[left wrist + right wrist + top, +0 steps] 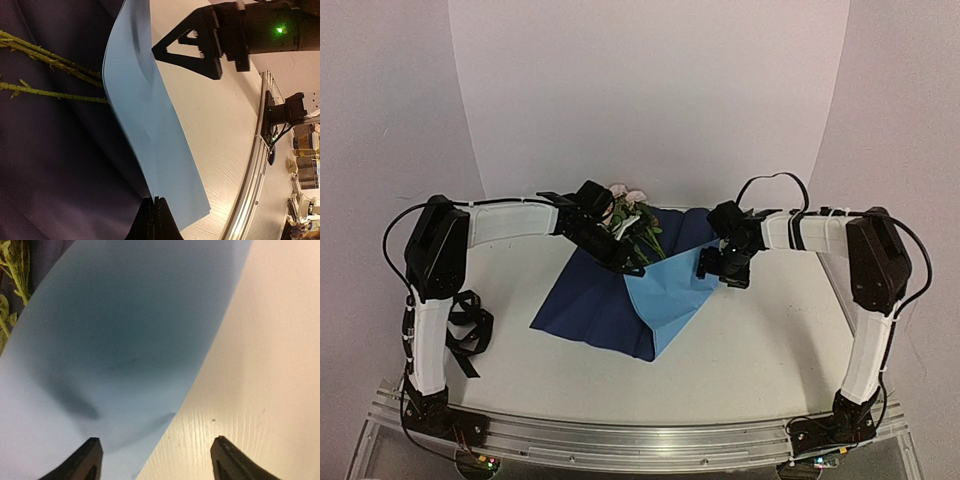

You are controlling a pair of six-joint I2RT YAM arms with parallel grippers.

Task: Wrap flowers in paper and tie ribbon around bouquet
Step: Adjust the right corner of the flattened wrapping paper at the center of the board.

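I watch my left gripper point(154, 201), pressed together, low over the large creased paper sheet point(588, 305), navy with a light-blue flap folded across. The pale roses on thin green stems point(634, 218) lie at the sheet's far edge. My right gripper point(156, 441) stands spread at the flap's right edge.

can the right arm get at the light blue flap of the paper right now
Probably yes: the right gripper is open, right at the raised light blue flap of the paper. The flap's edge runs between its fingers, with nothing in the way.
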